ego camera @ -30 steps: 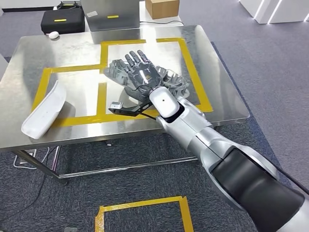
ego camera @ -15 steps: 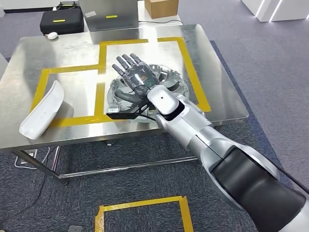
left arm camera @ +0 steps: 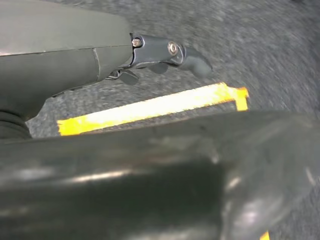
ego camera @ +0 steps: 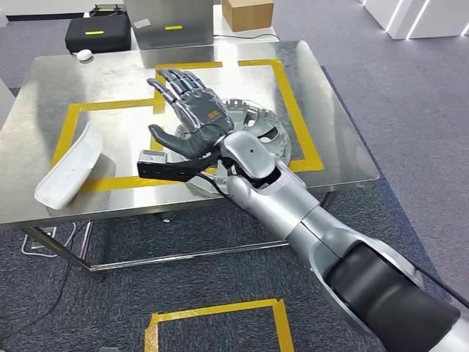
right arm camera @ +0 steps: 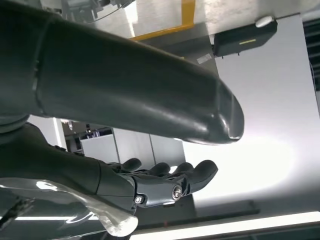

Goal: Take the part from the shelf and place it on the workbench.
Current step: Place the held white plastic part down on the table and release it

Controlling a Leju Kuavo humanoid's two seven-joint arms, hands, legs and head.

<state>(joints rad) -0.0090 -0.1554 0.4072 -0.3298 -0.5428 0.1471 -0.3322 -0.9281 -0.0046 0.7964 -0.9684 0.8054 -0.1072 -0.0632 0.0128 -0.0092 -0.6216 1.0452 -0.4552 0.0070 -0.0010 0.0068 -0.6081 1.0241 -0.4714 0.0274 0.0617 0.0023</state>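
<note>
Item: the part (ego camera: 251,128), a round, ribbed grey plastic wheel cover with open windows between its spokes. You had it lying flat on the steel workbench (ego camera: 337,125), inside the right-hand square of yellow tape (ego camera: 293,103), its near rim close to the bench's front edge.

Handling, as judged: stiff and probably light for its size, with a smooth finish that would slip under a light pinch. It looked sturdy, not fragile. The rim or a spoke beside a window would have given you the surest hold; the flat face offers nothing to close on.

Right hand (ego camera: 190,110): raised above the part's far-left side, fingers spread and straight, thumb out, holding nothing. The right wrist view agreed, with its fingers (right arm camera: 177,180) apart.

Left hand (left arm camera: 168,52): hanging over grey carpet and a floor tape line; whether its fingers were spread or curled could not be told.

Containers: a white tray-like shell (ego camera: 69,165) lay tilted on the bench's left side, nothing visible in it. A black case (ego camera: 97,35) and a cardboard box (ego camera: 246,13) stood beyond the bench, both closed, contents unseen.
</note>
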